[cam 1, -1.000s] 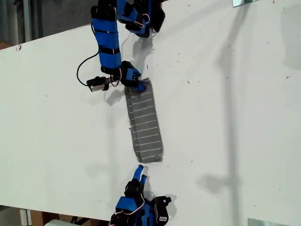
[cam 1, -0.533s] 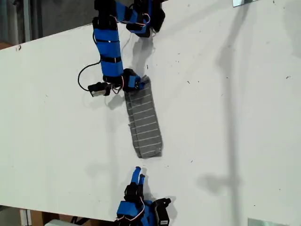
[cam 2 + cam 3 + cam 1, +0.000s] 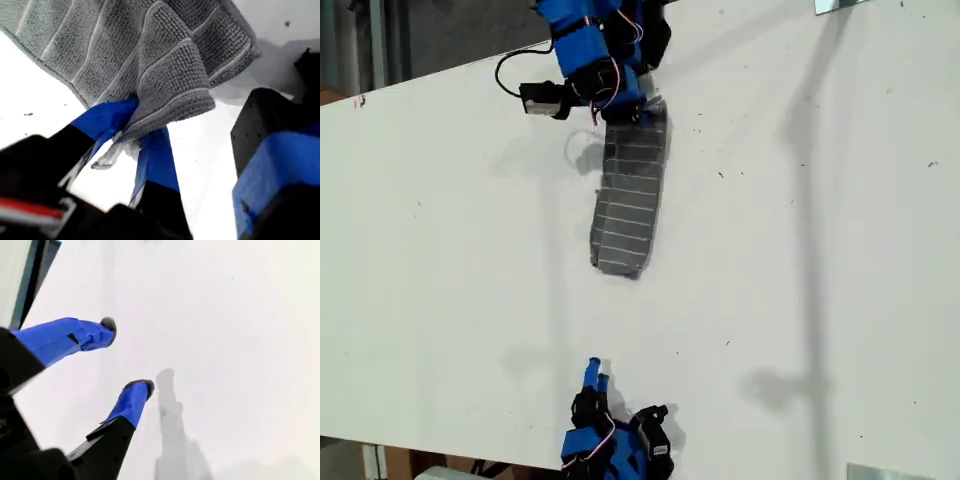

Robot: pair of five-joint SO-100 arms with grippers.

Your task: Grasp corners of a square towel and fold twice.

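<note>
My first gripper [image 3: 132, 135] has its jaws clamped on the towel [image 3: 628, 190], a folded strip on the white desk [image 3: 820, 250]. My second gripper [image 3: 127, 357] gapes, well apart.

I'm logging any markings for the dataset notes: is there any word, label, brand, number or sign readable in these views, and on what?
None: no readable text in any view.
The towel shows only white stripes, no tag.
My first gripper and my second gripper carry plain blue tape.
The table has only small dark specks.
</note>
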